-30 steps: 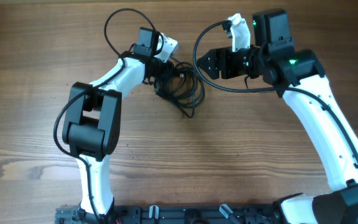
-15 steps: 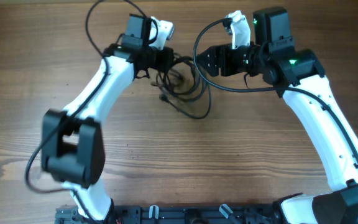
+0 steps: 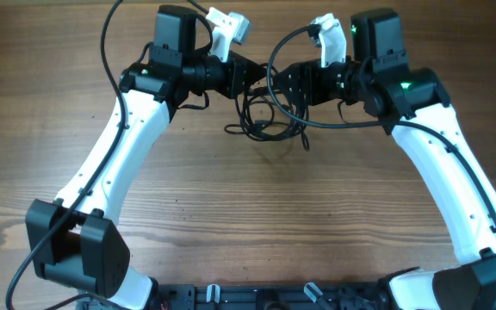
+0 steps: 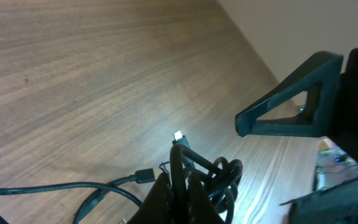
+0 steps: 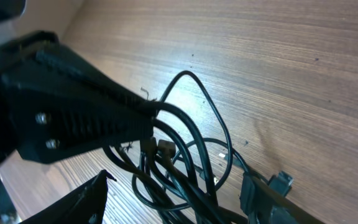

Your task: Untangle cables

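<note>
The cables are a tangle of thin black cords hanging above the wood table between my two arms. My left gripper is shut on several strands at the tangle's top. In the left wrist view its fingers pinch those strands, with the looped cables just beyond and a small plug sticking up. My right gripper faces it from the right, open. In the right wrist view the cables pass between its spread fingers, and the left gripper's black finger reaches in from the left.
A thicker black wire loops off each arm near the wrists. A dark rail runs along the table's front edge. The table's far edge shows in the left wrist view.
My left arm has swung up and to the right, closing on several strands and dragging the tangle toward the right gripper. The right gripper's jaws have narrowed slightly.
</note>
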`<control>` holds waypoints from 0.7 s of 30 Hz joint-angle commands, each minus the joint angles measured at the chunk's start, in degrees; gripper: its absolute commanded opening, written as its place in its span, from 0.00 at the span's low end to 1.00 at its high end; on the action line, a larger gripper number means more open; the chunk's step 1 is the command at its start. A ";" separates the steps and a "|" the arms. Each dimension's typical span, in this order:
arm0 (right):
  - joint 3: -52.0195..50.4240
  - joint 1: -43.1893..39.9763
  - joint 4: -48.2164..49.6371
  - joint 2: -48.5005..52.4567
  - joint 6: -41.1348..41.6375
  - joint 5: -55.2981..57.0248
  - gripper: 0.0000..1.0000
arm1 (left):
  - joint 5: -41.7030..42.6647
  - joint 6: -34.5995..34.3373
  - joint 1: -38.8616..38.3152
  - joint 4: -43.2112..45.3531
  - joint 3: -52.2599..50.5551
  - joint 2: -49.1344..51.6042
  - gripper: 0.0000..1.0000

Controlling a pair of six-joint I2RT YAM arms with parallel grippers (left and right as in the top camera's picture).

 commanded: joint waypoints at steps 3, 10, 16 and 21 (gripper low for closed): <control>0.17 -0.07 -3.78 0.61 -15.23 -1.81 0.70 | 6.95 -9.81 0.70 1.97 0.74 -1.49 0.04; 0.13 -0.07 -6.71 0.94 -27.04 -2.84 0.71 | 15.32 -15.19 2.12 3.15 0.74 -1.49 0.04; 0.15 -0.07 -5.35 2.62 -23.45 -2.67 0.32 | 16.04 -18.88 2.12 3.08 0.74 -1.49 0.04; 0.31 -0.20 -1.42 0.66 -11.61 -2.67 0.11 | 0.11 -18.84 2.12 -0.55 0.74 -1.49 0.04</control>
